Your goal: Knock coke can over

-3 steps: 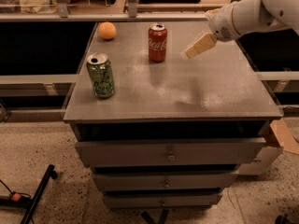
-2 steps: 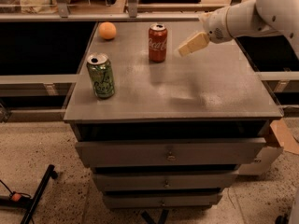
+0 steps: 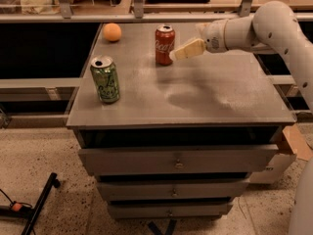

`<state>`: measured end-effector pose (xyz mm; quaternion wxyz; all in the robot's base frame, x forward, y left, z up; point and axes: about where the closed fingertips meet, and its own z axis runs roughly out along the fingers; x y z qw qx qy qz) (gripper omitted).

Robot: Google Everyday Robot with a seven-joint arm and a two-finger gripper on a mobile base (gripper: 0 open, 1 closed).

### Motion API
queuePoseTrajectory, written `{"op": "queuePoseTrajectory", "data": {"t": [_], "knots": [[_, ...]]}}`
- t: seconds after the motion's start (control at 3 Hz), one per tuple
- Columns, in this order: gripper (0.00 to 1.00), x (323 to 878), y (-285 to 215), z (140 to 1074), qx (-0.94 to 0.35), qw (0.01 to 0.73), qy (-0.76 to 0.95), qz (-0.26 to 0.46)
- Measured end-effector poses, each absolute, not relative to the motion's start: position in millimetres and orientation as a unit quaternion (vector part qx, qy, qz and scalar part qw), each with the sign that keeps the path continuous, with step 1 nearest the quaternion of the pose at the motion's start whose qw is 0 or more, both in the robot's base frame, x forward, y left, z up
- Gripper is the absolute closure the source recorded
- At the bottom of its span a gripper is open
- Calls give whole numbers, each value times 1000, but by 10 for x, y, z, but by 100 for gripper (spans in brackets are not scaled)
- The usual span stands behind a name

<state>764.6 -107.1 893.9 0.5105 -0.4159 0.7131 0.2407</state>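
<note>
The red coke can (image 3: pixel 165 44) stands upright at the back middle of the grey cabinet top (image 3: pixel 205 92). My gripper (image 3: pixel 177 54) reaches in from the right on the white arm (image 3: pixel 254 28). Its cream fingertips sit just right of the can's lower half, at or nearly touching its side. It holds nothing.
A green can (image 3: pixel 105 79) stands upright at the front left of the top. A small orange ball (image 3: pixel 112 32) lies at the back left corner. A rail and shelving run behind the top. Drawers (image 3: pixel 178 160) sit below. A cardboard box (image 3: pixel 293 146) is on the floor at right.
My gripper has moved left across the top, from well right of the coke can to right beside it. The can still stands upright.
</note>
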Motion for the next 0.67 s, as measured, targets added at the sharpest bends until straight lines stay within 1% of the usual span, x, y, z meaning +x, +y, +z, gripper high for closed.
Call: {"op": "queuePoseTrajectory", "data": {"t": [0.67], "knots": [[0, 7810, -731, 8868, -406, 547, 677, 279]]}}
